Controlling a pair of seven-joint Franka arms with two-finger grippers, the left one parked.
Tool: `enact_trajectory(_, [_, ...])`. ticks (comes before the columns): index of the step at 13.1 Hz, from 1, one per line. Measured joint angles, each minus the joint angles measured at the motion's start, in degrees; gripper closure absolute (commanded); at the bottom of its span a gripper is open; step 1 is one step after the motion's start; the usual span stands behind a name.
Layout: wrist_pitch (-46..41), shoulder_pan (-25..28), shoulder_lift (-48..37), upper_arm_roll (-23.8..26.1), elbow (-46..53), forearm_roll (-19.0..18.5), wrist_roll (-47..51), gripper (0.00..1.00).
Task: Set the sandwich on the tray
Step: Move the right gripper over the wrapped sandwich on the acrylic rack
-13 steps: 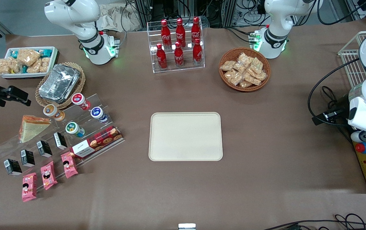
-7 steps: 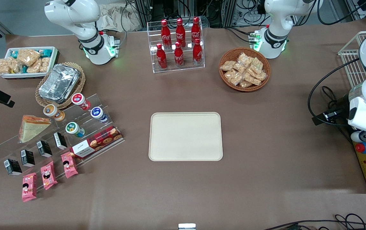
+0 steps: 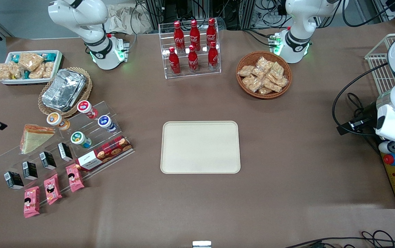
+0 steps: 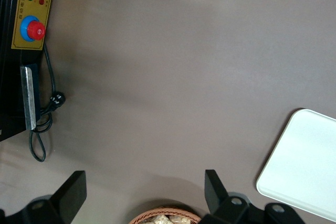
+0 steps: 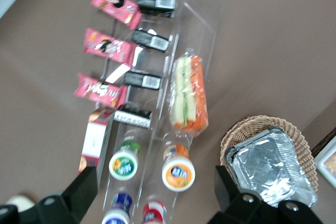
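Right wrist view: the end effector (image 5: 153, 178) hovers above a clear stepped stand (image 5: 206, 17), its two dark fingers (image 5: 84, 187) spread wide with nothing between them. The sandwich (image 5: 189, 95) lies on the stand in its clear wrap, showing its cut face with pale bread and orange and green filling. From the sandwich, an orange-lidded cup (image 5: 178, 171) lies at six o'clock and a green-lidded cup (image 5: 124, 164) at seven. Black cartons (image 5: 149, 40) and pink packets (image 5: 107, 45) lie in rows at about nine to ten o'clock. A foil tray in a wicker basket (image 5: 268, 166) lies at about four o'clock.

Front view: the sandwich (image 3: 33, 137) rests on the stand at the working arm's end of the table (image 3: 287, 155). Only a dark part of the end effector shows, at the picture's edge, at about ten o'clock from the sandwich and apart from it. The tray (image 3: 200, 147) lies flat at mid-table, bare, at three o'clock from the sandwich and well apart from it. From the tray, a rack of red cola bottles (image 3: 193, 44) stands at twelve o'clock, and a round basket of snack packets (image 3: 263, 74) lies at about one o'clock.

Left wrist view: two rounded corners of the tray (image 4: 304, 161) lie on the brown table. A yellow panel with a red button (image 4: 32, 29) shows at about ten o'clock from it.
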Motion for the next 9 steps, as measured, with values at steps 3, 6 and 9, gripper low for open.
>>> enact_trajectory(3, [4.6,-1.7,3.8,-0.1,-1.4,0.0,4.0,0.01])
enact_trajectory(6, [9.5,-2.6,4.6,-0.2,-4.8,0.3,6.2,0.01])
enact_trajectory(9, [12.6,-3.7,4.7,-0.2,-8.4,1.2,7.0,0.01])
